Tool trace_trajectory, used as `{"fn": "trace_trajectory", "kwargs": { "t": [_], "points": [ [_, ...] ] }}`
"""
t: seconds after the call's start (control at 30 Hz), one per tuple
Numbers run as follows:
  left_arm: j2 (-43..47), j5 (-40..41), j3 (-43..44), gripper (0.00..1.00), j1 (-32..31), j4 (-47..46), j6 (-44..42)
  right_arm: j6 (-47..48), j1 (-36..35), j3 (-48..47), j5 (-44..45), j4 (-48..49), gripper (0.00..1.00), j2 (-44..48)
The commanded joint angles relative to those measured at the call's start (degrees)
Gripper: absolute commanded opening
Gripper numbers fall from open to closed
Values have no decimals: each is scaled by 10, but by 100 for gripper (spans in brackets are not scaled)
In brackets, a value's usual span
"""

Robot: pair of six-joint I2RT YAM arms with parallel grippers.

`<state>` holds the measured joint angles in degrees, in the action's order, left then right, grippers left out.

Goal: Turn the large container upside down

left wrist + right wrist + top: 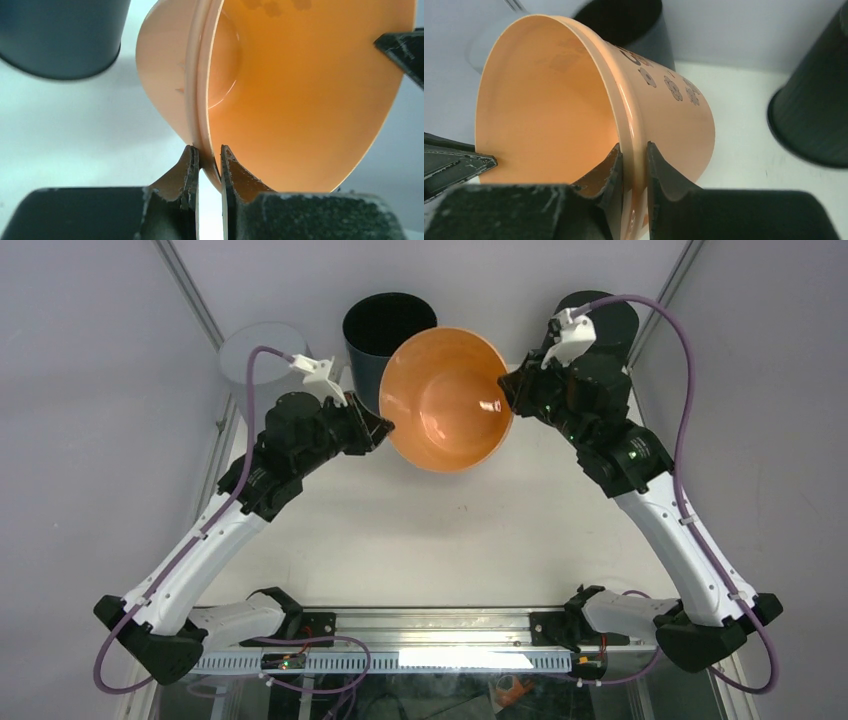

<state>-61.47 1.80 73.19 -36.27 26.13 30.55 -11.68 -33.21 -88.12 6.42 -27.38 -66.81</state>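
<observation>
The large container is an orange bowl-shaped tub (447,398), held off the table and tipped so its open mouth faces the camera. My left gripper (383,426) is shut on its left rim; the left wrist view shows the rim (197,90) pinched between the jaws. My right gripper (505,390) is shut on its right rim, and the right wrist view shows the tub (574,100) on its side with dark flower prints on its outer wall. The left gripper's fingertip (459,165) shows at the far rim there.
A dark cup (385,335) stands just behind the tub. Another dark cup (610,325) stands at the back right behind my right wrist. A grey round container (262,355) stands at the back left. The enclosure's walls close in on both sides.
</observation>
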Motion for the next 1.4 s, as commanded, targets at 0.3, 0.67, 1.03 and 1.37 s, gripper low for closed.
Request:
{"fn": "trace_trajectory", "kwargs": {
  "t": [0.3, 0.67, 1.03, 1.37],
  "points": [
    [-27, -166, -21, 0, -17, -69, 41, -119, -32, 40, -57, -120, 0, -29],
    [-74, -169, -31, 0, -17, -84, 57, -135, 4, 101, -54, -122, 6, -50],
    [-117, -172, -24, 0, -18, -85, 65, -107, 19, 77, -81, -125, 62, -55],
    [-136, -162, -14, 0, -18, -85, 59, -9, 19, -6, -57, -156, 92, -29]
  ]
}}
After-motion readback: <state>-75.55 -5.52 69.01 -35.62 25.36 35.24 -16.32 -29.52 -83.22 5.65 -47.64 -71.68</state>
